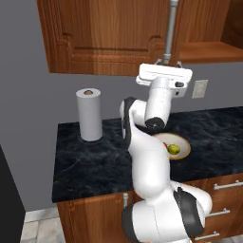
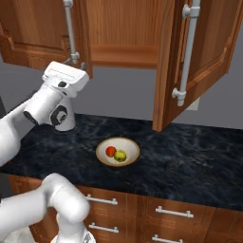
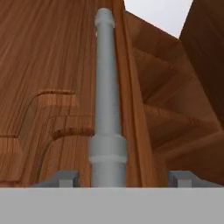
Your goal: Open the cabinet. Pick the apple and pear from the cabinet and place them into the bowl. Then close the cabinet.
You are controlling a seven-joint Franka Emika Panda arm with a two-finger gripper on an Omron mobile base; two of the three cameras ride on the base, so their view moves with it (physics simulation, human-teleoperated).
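Large reddish-brown wooden wall cabinet [image 2: 123, 33] up on the grey wall [image 1: 28, 90], both raised-panel doors ajar: right door [image 2: 199, 52] swung well out over the bench, left door [image 1: 104, 33] only partly out. No readable writing, brand or label anywhere. Black marbled stone bench [image 2: 190, 161] below, over short-handled wooden drawers [image 2: 156, 213]. White paper-towel roll [image 1: 89, 114] upright at the back left of the bench; pale wall outlet [image 1: 200, 88] to the right. Shallow round tan-rimmed bowl [image 2: 102, 153] with cream inside near the bench middle, holding small round red apple [image 2: 110, 151] and small yellow-green pear [image 2: 120, 155] side by side, touching. Tool [image 1: 166, 61] raised at the lower end of the left door's long silver bar handle [image 3: 105, 87], fingers [image 3: 65, 178] either side of it, gaps visible: straddling, not clamped.
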